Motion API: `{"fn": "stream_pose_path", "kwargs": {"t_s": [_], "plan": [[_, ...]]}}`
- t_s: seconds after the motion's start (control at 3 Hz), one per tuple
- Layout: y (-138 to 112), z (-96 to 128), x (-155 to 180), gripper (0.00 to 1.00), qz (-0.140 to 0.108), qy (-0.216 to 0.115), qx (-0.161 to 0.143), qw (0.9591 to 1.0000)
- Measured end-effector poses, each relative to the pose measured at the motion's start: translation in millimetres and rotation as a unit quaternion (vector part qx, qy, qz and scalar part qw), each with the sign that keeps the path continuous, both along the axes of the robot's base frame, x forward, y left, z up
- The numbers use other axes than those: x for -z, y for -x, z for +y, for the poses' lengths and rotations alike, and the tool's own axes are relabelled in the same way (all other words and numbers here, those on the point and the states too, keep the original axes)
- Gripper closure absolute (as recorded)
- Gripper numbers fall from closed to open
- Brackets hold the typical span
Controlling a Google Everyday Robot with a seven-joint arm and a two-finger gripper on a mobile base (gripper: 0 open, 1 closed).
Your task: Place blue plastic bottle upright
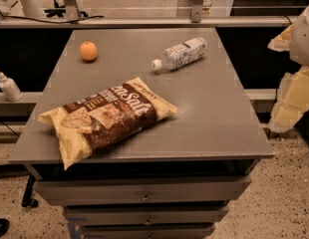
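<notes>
One blue plastic bottle point(184, 53); end effector point(293, 96) right.

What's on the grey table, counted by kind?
Plastic bottle, lying on its side: 1
Orange: 1
Snack bag: 1
Total: 3
Not counted: the pump bottle on the ledge left of the table, and the gripper at the right edge of view, off the table.

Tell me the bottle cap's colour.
White; the cap of the blue plastic bottle shows in the camera view. The gripper is at the right edge.
</notes>
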State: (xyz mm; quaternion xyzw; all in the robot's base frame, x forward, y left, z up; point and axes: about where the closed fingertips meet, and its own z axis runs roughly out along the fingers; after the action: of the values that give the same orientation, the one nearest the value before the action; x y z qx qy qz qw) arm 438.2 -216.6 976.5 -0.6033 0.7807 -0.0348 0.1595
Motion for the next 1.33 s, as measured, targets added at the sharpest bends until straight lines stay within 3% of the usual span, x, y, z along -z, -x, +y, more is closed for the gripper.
{"fn": "stream_pose_path", "kwargs": {"t_s": [0.33, 0.67, 1.0, 1.33], "plan": [[0, 0, 0, 0.00, 0.000, 0.000, 0.000, 1.0000], [-9, 6, -1, 0.00, -0.007, -0.005, -0.024, 0.9997], [-47, 31, 3, 0.00, -0.028, -0.021, -0.085, 0.9958], [-94, 66, 14, 0.00, -0.054, -0.044, -0.154, 0.9857]]}}
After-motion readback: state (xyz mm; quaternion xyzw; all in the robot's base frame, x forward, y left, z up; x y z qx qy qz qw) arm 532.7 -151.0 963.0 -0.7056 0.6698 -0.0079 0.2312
